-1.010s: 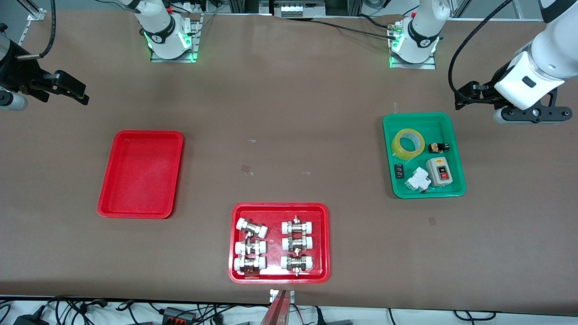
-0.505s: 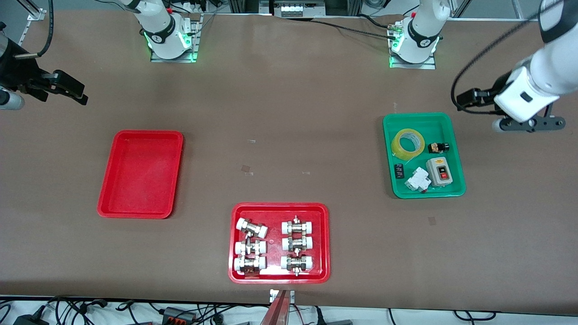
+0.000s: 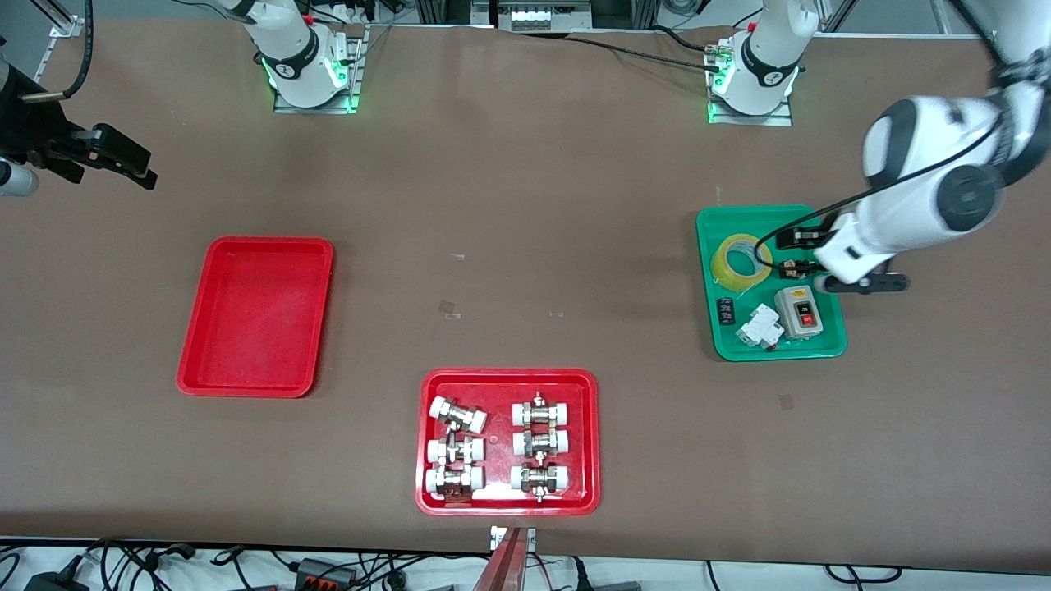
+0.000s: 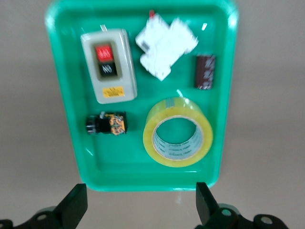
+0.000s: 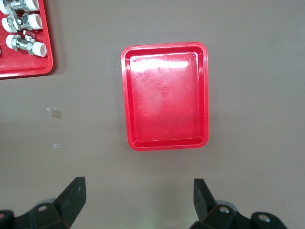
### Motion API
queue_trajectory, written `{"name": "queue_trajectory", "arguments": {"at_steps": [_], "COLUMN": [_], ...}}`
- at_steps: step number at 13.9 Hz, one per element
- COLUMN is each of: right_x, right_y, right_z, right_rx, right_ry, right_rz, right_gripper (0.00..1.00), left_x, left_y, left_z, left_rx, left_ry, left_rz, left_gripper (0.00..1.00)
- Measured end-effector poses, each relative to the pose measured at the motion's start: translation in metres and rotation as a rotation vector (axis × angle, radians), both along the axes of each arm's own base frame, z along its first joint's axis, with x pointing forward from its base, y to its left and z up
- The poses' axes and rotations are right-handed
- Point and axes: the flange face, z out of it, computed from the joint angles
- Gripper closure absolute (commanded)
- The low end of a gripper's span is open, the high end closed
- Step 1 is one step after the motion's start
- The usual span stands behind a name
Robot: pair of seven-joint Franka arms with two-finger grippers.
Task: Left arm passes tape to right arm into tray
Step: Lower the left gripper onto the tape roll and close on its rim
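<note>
The yellow tape roll [image 3: 721, 267] lies flat in the green tray [image 3: 772, 351], at the tray's end farther from the front camera. My left gripper [image 3: 800, 250] hangs over this tray beside the tape. In the left wrist view its black fingers [image 4: 76, 205] are spread wide and empty, over the tray's rim [image 4: 143, 185] next to the tape [image 4: 177, 106]. My right gripper [image 3: 123, 160] is up over the table's right-arm end, open and empty [image 5: 138, 198]. The plain red tray [image 3: 254, 316] lies empty below it, also in the right wrist view [image 5: 164, 144].
The green tray also holds a grey switch box [image 3: 798, 312], a white breaker [image 3: 759, 327] and a small black-and-gold part [image 3: 796, 268]. A second red tray [image 3: 507, 506] with several white-capped metal fittings sits near the table's front edge.
The left arm has swung in from the table's end and come over the green tray beside the tape. The right gripper has drifted slightly; nothing on the table has moved.
</note>
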Motion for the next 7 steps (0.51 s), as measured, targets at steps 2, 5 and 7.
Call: {"name": "queue_trajectory", "arguments": {"at_steps": [2, 5, 7], "right_x": [0.002, 0.004, 0.004], "right_y": [0.0, 0.0, 0.0], "right_z": [-0.005, -0.014, -0.014], "right_rx": [0.0, -0.001, -0.001], "right_ry": [0.016, 0.045, 0.048], "right_rz": [0.0, -0.001, -0.001], "right_gripper": [0.0, 0.0, 0.0], "left_x": [-0.021, -0.041, -0.049], "left_y": [0.001, -0.004, -0.015], "left_z": [-0.038, -0.064, -0.079], "left_rx": [0.0, 0.003, 0.01], "left_ry": [-0.006, 0.02, 0.013], "left_rz": [0.001, -0.005, 0.003], "left_gripper": [0.0, 0.0, 0.0]}}
